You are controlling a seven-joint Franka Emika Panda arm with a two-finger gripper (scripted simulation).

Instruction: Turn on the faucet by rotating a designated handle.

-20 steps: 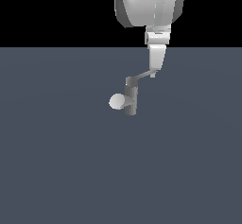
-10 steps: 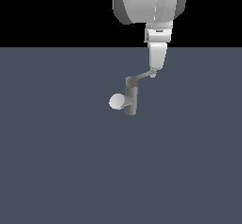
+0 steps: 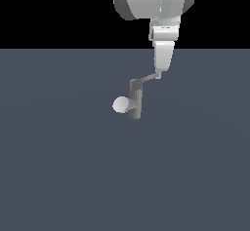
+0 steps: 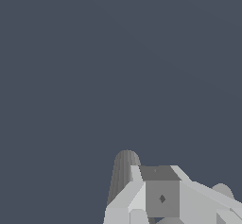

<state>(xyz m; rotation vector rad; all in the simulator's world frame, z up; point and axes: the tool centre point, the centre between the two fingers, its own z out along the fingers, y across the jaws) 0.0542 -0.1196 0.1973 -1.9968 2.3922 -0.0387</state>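
1. Underneath everything, a flat slate-blue floor [image 3: 63, 176] is spreading across the lower part of the exterior view, plain and unmarked, and it is meeting a solid black backdrop [image 3: 53, 10] along a straight horizon.
2. Near the middle of that surface the faucet [image 3: 135, 101] is standing upright: a small grey cylindrical post with faceted, matte sides.
3. Low on the post a stubby spout is pointing toward the exterior view's left, ending in a pale round face [image 3: 120, 105].
4. From the top of the post the handle [image 3: 148, 79], a thin flat grey bar, is reaching up and toward the exterior view's right.
5. Above it the arm's bulky, smooth white housing [image 3: 154, 1] is hanging down from the top edge, narrowing into the gripper [image 3: 159, 72].
6. The gripper's pale fingertip is sitting right at the far end of the handle and appears to be touching it.
7. Seen edge-on in the exterior view and only partly in the wrist view, the fingers are not showing their gap, so I cannot tell how far apart they are.
8. In the wrist view the blocky grey-white finger [image 4: 160, 194] is lying in front of the ribbed grey post.
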